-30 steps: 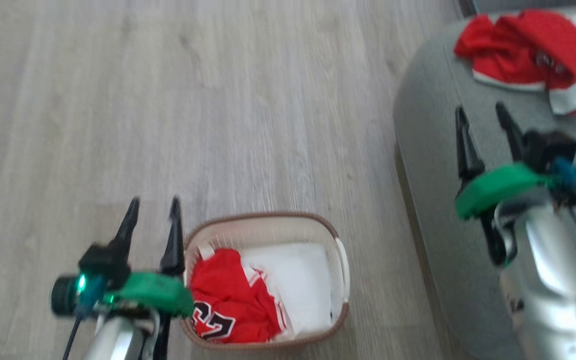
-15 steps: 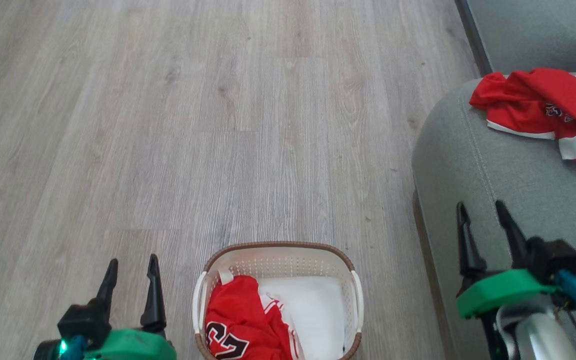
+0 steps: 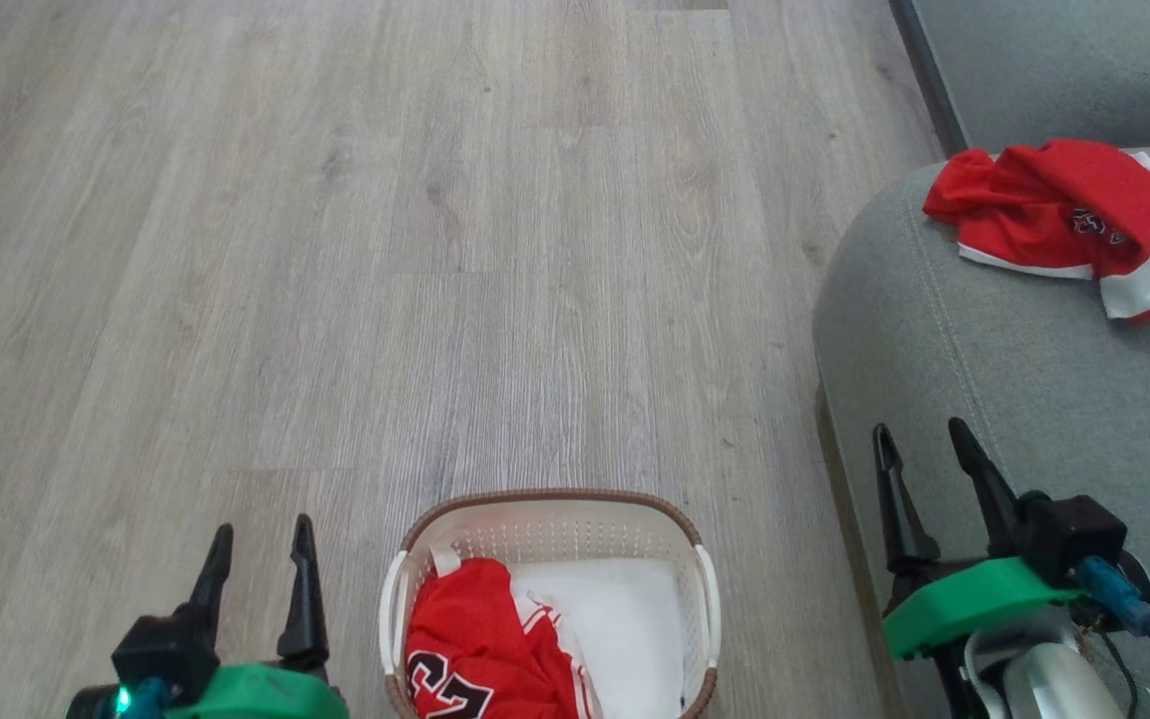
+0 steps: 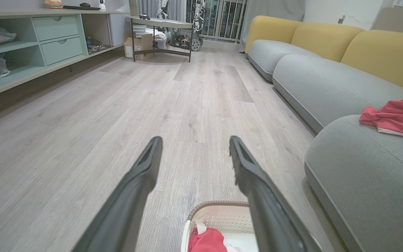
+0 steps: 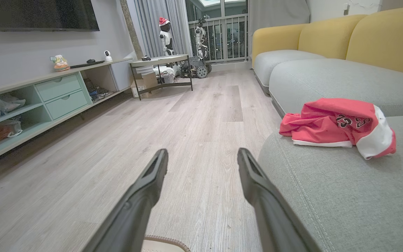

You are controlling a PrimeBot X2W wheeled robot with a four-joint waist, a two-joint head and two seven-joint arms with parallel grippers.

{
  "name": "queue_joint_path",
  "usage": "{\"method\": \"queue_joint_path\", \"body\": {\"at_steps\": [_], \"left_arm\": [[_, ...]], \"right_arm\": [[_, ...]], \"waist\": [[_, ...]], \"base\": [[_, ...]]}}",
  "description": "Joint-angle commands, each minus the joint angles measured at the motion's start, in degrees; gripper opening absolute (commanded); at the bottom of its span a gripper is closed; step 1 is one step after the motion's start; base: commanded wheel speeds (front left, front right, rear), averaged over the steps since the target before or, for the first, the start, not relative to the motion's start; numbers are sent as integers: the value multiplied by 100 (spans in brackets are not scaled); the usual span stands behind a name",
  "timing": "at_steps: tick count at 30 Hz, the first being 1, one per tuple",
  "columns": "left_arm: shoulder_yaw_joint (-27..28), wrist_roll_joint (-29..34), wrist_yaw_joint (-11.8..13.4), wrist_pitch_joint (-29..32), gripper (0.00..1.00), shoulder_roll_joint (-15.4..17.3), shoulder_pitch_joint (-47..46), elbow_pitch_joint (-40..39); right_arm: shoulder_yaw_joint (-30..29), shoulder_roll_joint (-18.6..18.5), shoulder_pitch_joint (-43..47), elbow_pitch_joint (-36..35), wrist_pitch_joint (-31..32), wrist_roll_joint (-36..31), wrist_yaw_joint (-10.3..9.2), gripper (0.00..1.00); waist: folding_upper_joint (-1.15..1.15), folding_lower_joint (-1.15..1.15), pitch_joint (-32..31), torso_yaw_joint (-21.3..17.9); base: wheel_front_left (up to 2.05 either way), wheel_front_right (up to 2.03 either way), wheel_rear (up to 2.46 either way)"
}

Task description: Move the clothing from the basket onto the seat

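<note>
Red numbered jersey [image 3: 475, 649] sits in white perforated brown-rimmed basket [image 3: 555, 496], second jersey [image 3: 1054, 215] already on grey-green sofa seat [image 3: 1014, 399]; left hand [image 3: 264, 524], right hand [image 3: 918, 427] spread empty, seemingly awaiting next grab.

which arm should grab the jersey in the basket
Left, probably. The left gripper is open beside the basket, on the side where the red jersey lies; the right gripper hangs over the sofa seat, farther off.

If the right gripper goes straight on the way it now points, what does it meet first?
Probably nothing near: the right gripper points out over the floor. The seat and the jersey lie to its right, off the line, it seems.
</note>
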Motion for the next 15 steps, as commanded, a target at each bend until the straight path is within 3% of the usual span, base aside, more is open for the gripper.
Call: {"method": "queue_joint_path", "body": {"at_steps": [1,15], "left_arm": [[239,53,-48,-72,100,-12,-182,-146],[388,210,-222,-72,100,-113,-209,-24]], "right_arm": [[137,-1,-126,-209,-53,-15,41,100],[115,-1,-146,-158,-53,-21,41,100]], "waist": [[0,0,3,2],[0,0,56,14]], "base": [[0,0,0],[0,0,0]]}}
